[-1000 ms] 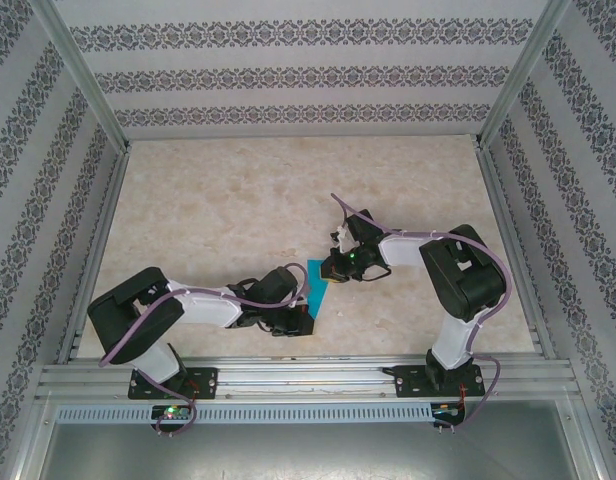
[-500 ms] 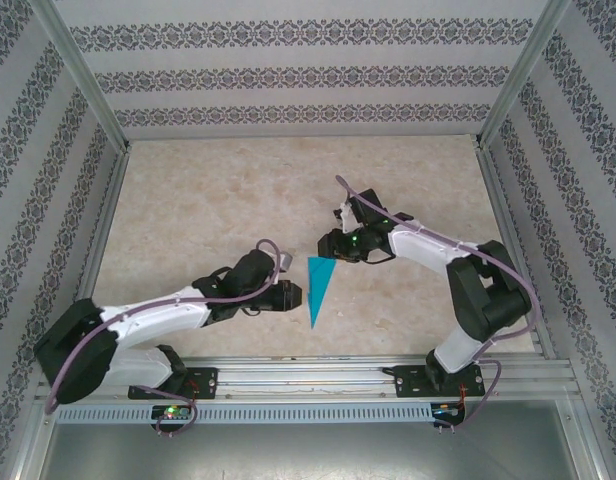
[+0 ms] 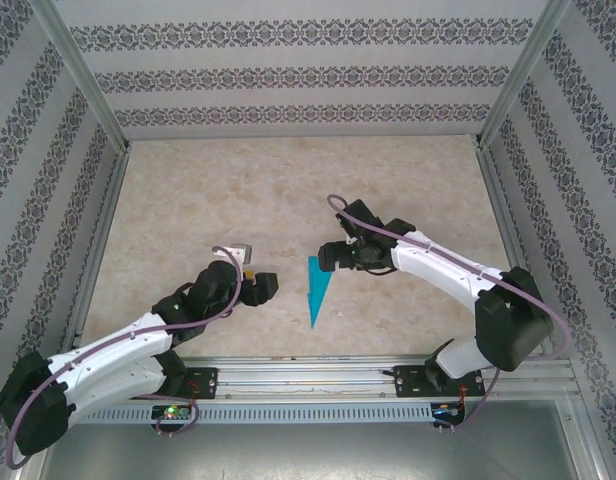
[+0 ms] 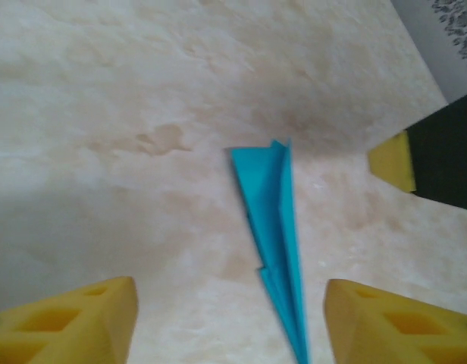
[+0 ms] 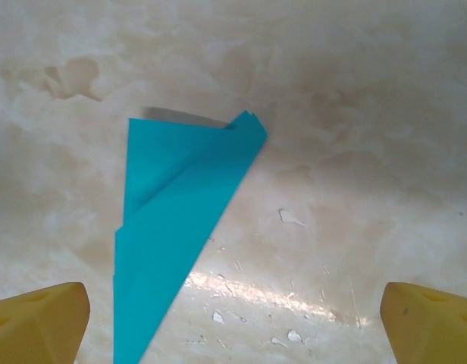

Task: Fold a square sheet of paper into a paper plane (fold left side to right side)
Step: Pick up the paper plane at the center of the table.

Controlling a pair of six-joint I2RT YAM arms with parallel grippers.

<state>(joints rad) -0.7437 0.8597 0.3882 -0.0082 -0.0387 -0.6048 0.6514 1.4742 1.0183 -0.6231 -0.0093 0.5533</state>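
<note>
The paper plane (image 3: 315,288) lies flat on the marbled table (image 3: 208,200), a narrow teal dart with its point toward the arm bases. It is between the 2 grippers and touches neither. The left gripper (image 3: 262,287) is near its left side, fingers (image 4: 89,322) spread wide and empty. The right gripper (image 3: 330,256) is just beside its broad end, fingers (image 5: 40,318) spread wide, holding nothing.
</note>
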